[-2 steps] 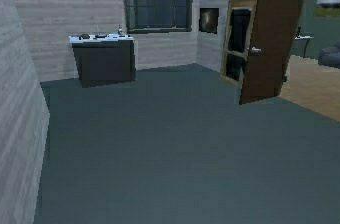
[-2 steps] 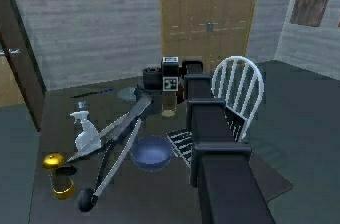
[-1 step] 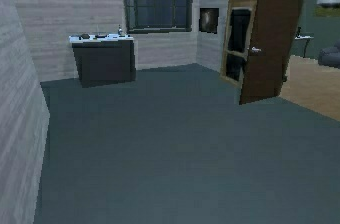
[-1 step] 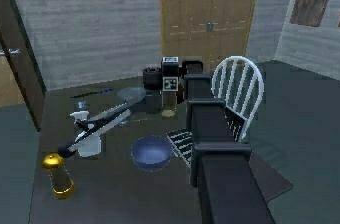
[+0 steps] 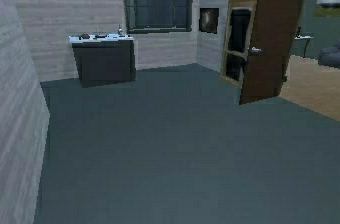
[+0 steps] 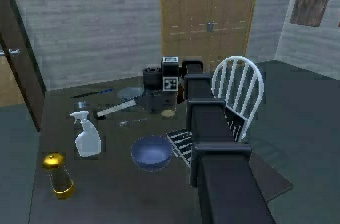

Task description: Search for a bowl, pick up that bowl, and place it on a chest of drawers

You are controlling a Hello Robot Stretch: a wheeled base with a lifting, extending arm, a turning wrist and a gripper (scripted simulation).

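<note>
On the dark bench (image 6: 110, 180) beside the robot, there's our target: a blue bowl (image 6: 152, 153), sitting rim-up near the bench's close edge, just left of the arm (image 6: 223, 175). It rests flat among the clutter, with a clear spray bottle (image 6: 85, 135) to its left and a gold-coloured pot (image 6: 58, 172) nearer the corner. I'd judge it simply parked there, not yet picked up.

Now the arm: a dark square bar rising from the bottom edge and reaching across the bench well beyond the bowl, with a white spindle-back chair (image 6: 238, 90) on its right. At its far end the hand (image 6: 150, 92) shows against the bench's far part with dark things lying behind it. Whether it has hold of anything, or how its fingers are set, can't be told. To my eye the reach overshoots, because the bowl lies closer in.

Ahead, a dark cabinet (image 5: 103, 60) with a pale top stands by the wall, possibly the chest of drawers.
</note>
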